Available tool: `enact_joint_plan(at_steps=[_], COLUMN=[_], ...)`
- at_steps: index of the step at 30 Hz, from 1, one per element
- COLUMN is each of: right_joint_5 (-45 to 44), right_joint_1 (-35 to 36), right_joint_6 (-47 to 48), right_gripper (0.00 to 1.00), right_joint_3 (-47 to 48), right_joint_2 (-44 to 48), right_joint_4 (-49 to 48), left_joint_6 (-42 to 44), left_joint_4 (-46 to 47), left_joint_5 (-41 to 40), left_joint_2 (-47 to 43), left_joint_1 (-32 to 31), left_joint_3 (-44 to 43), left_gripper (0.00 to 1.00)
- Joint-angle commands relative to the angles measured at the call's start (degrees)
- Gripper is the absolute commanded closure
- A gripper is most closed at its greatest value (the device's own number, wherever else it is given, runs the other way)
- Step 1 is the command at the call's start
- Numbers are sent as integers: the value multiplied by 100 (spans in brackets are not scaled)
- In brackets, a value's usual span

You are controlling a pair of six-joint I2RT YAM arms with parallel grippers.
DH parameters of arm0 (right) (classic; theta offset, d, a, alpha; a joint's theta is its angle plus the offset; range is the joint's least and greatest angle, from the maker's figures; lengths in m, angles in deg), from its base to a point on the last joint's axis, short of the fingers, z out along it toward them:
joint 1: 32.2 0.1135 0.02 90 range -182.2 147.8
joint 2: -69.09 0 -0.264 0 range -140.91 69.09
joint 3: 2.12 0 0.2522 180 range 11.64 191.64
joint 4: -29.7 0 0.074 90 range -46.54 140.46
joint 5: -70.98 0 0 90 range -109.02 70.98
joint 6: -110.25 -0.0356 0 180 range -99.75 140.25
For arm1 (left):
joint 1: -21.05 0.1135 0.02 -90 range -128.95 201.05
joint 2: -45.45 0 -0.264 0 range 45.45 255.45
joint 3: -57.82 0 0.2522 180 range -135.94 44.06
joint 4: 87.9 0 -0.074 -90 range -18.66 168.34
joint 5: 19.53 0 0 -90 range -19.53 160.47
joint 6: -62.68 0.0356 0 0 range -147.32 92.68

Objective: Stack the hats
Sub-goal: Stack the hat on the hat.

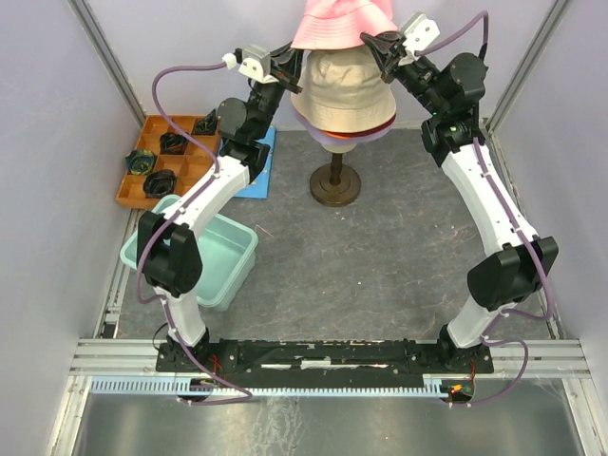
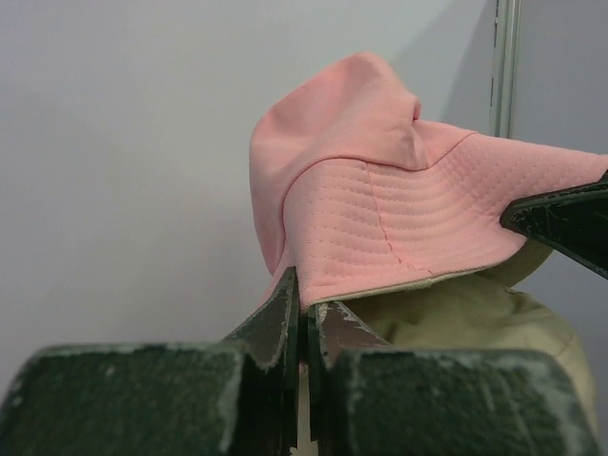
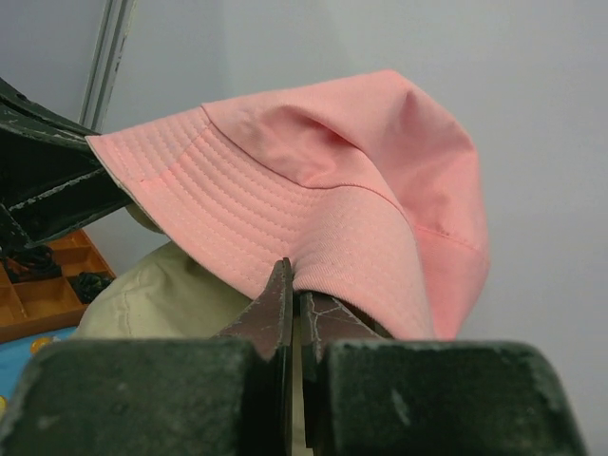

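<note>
Holding pink hat point(image 1: 342, 24) just above cream-beige hat point(image 1: 347, 90) on stand point(image 1: 334, 180); pink crown cut by top frame edge. I see left gripper point(image 2: 302, 302) clenched on left brim, right gripper point(image 3: 294, 285) clenched on right brim. Both arms reach up, elbows out. Open room over table point(image 1: 380, 266) between arms; teal bin point(image 1: 223, 256), orange tray point(image 1: 142, 195) beside left arm.

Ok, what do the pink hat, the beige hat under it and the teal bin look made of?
Pink hat: soft woven cloth, probably cotton, matte; stitched rows ring the brim and it creases. Beige hat: seemingly similar matte cloth, wrinkled. Teal bin: likely plastic; smooth, even, rigid-looking walls.
</note>
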Motion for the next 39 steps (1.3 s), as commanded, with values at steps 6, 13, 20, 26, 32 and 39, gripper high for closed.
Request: enact_joint_plan(at_steps=[6,13,20,26,32,39], right_joint_5=[-1698,-1747,-1614,-1413,-1315,-1247], right_joint_1=[-1013,-1168,-1414,-1463,-1464,-1461], right_joint_6=[-99,-367,-794,-1290,-2111,-3354], right_gripper=[100,100,100,100,100,100], right_joint_3=[-296,-820,-1391,-1964,-2374,-2699], right_joint_2=[572,929,1414,1986,2393,2401], right_joint_4=[-268,-181,-142,116,348,235], left_joint_6=[401,429,330,329,438,711], left_joint_4=[1047,859,806,740,652,546], left_joint_5=[-1440,-1443,-1470,-1519,-1541,-1694], left_joint_2=[-1181,-1422,-1754,-2154,-2413,-2715], left_joint_1=[563,563,547,543,541,537], left_joint_3=[566,963,1520,2157,2498,2921], left_gripper=[97,97,97,97,97,97])
